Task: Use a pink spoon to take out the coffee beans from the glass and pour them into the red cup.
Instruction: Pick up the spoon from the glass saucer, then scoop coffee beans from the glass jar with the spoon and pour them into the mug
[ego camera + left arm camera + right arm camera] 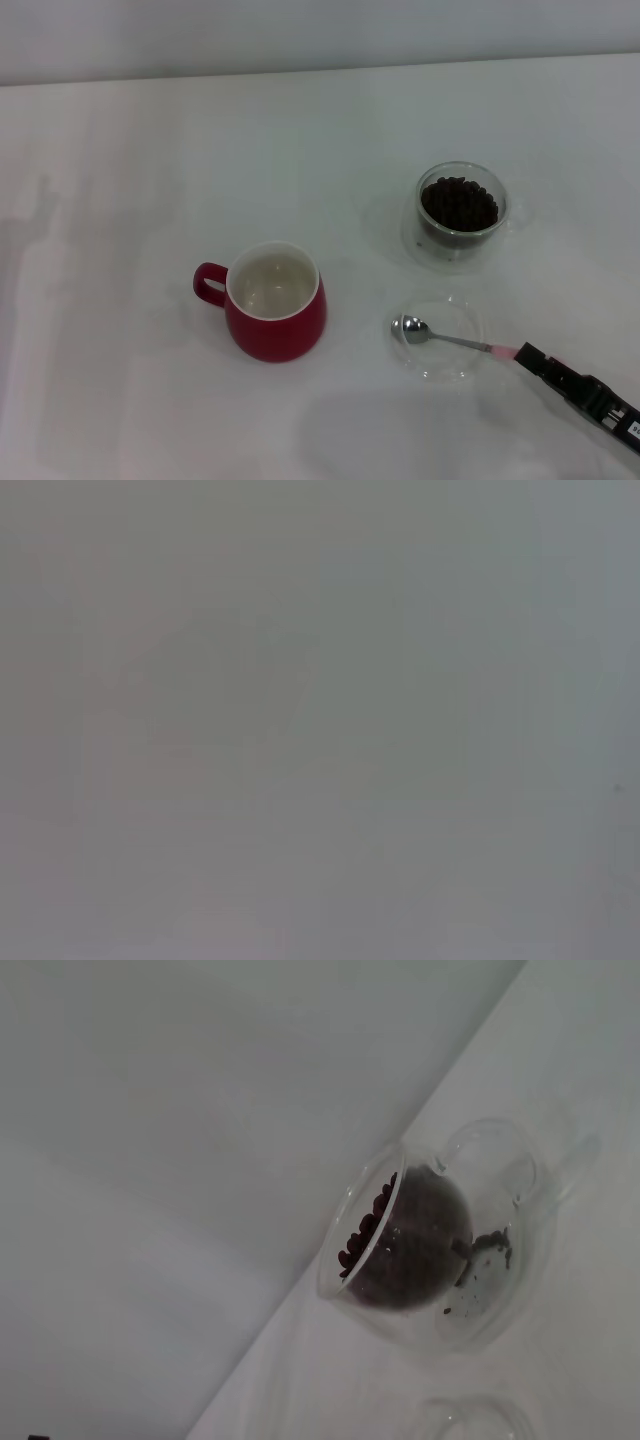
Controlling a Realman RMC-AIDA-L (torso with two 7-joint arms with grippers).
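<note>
The red cup [275, 302] stands upright in the head view's middle, handle to the left, its off-white inside empty. To the far right stands the glass [461, 213], filled with dark coffee beans [459, 203]. The right wrist view also shows the glass [425, 1250] and its beans [365, 1228]. The pink spoon [440, 338] lies with its silver bowl in a shallow clear dish [470, 318], its handle pointing to the near right. My right gripper [527, 356] comes in from the near right corner and is closing on the pink handle end. The left gripper is out of view.
The shallow dish sits just in front of the glass and right of the red cup. Its rim [470, 1412] shows in the right wrist view. The white table [120, 200] runs back to a pale wall. The left wrist view shows only blank grey.
</note>
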